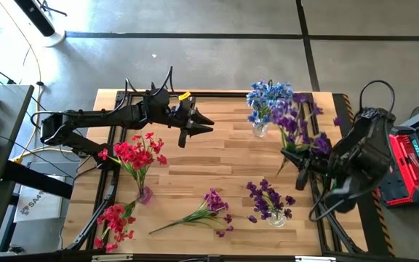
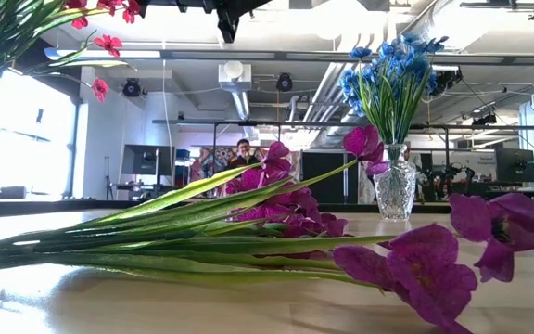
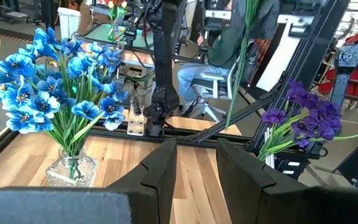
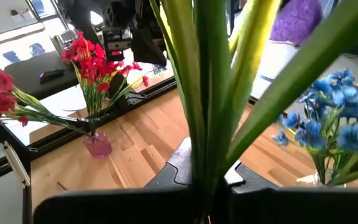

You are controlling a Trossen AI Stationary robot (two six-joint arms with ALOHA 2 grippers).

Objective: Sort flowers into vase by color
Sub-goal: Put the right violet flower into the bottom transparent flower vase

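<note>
My right gripper (image 1: 302,166) at the table's right is shut on a purple spray (image 1: 294,120), held up near the blue flowers in a clear vase (image 1: 262,109). Its blossoms also show in the left wrist view (image 3: 306,115). My left gripper (image 1: 202,125) hangs open over the table's far middle, with nothing between its fingers (image 3: 160,171). Another purple spray (image 1: 206,211) lies flat on the table near the front edge. More purple flowers stand in a clear vase (image 1: 273,205), and red flowers (image 1: 138,154) stand in a pink vase (image 1: 145,195). My right gripper pinches the purple spray's green stems (image 4: 211,155) between its two fingers (image 4: 182,168), low on the stems and well below the blossoms. The fingers come in from the table's right side and lie across the stems. The spray is lifted clear of the table.
The table has a dark frame along its edges (image 1: 217,93). Bare wood lies in the middle (image 1: 231,160) between the vases. A red case (image 1: 413,156) stands off the right edge. A person sits in the room behind the table (image 2: 242,153).
</note>
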